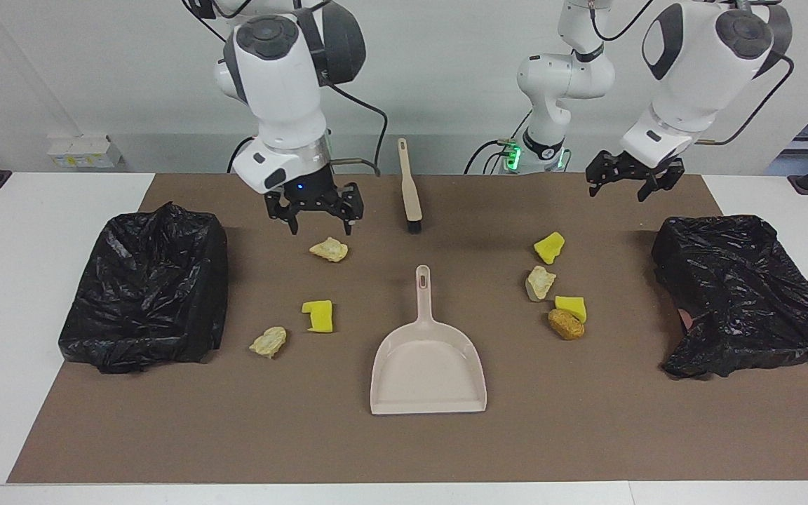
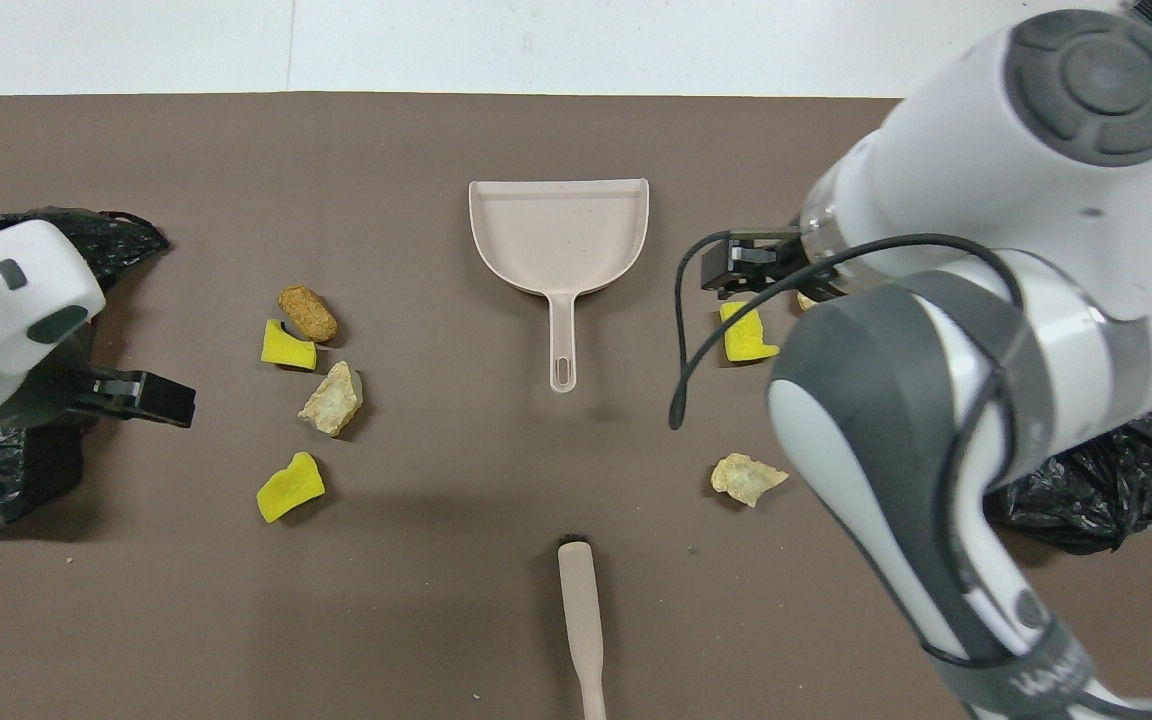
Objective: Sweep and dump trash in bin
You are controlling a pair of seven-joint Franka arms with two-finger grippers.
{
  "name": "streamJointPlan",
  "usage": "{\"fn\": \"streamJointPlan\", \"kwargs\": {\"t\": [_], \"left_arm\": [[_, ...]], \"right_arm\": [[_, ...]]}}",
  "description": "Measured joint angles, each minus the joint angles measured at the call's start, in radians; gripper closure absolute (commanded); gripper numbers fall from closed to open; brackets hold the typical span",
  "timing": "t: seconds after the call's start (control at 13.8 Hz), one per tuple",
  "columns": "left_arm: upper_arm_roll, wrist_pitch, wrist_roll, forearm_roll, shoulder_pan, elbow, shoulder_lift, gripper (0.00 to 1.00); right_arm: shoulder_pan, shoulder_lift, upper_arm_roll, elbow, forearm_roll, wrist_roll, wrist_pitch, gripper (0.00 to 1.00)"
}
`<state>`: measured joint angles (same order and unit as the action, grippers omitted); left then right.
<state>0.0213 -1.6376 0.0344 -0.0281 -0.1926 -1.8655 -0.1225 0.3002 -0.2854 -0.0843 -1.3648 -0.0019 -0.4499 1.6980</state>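
Several scraps of trash lie on the brown mat: a tan lump (image 1: 329, 249), a yellow sponge (image 1: 318, 315) and another tan lump (image 1: 268, 341) toward the right arm's end. Toward the left arm's end lie two yellow pieces (image 1: 549, 247) (image 1: 571, 306), a tan lump (image 1: 539, 282) and a brown lump (image 1: 566, 324). Between the groups lies a beige dustpan (image 1: 426, 365), with a brush (image 1: 409, 186) nearer the robots. My right gripper (image 1: 315, 214) hangs open and empty high above the yellow sponge. My left gripper (image 1: 628, 184) is open and raised beside a black-bagged bin (image 1: 741, 294).
A second black-bagged bin (image 1: 144, 287) stands at the right arm's end of the mat. In the overhead view the right arm covers part of that bin and one tan lump. White table (image 1: 18, 231) borders the mat.
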Motion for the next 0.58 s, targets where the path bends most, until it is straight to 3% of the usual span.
{"fn": "streamJointPlan", "kwargs": {"t": [0.36, 0.58], "left_arm": [[-0.002, -0.161, -0.113, -0.004, -0.145, -0.247, -0.109, 0.00], [-0.004, -0.245, -0.196, -0.005, -0.243, -0.348, -0.133, 0.00]], "right_arm": [[0.094, -0.194, 0.001, 0.121, -0.018, -0.084, 0.102, 0.00], [0.145, -0.259, 0.000, 0.140, -0.018, -0.105, 0.136, 0.00]]}}
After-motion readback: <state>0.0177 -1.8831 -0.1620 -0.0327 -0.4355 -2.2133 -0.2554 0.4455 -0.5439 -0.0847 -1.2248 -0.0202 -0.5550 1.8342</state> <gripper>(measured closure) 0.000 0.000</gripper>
